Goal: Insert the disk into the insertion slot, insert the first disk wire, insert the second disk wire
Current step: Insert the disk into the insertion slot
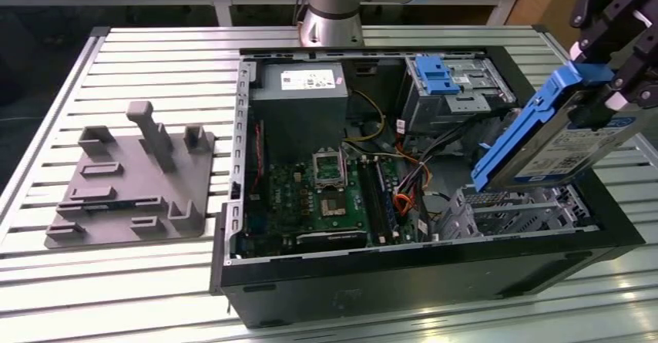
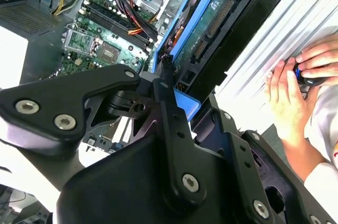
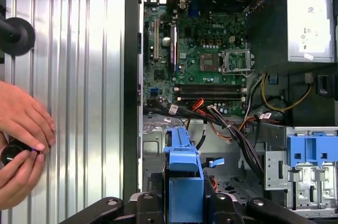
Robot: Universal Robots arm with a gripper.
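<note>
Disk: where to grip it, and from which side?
Grip the disk at the raised end of its blue carrier, coming from above, as the gripper holds it now. The disk is flat and tilted, with its low end aimed at the insertion slot, so that end should probably stay free.

Scene is lit brightly and evenly from above. Strong glare is thrown off table (image 1: 154, 65) slats in ext. view, esp. along the near edge; slats are nearly blown out in second wrist view. Only soft, short shadows are cast by fixture (image 1: 134, 181). Case (image 1: 411, 274) interior is rendered dimmer, w/ deep shadow beside PSU (image 1: 298, 77) and round board (image 1: 329, 196). Disk (image 1: 571, 146) label is caught bright in ext. view; its underside is shaded in second wrist view. Gripper (image 3: 185, 195) links are rendered near black, w/ small highlights on bolts (image 2: 26, 106). Pale panel (image 2: 10, 60) is clipped to white.
</note>
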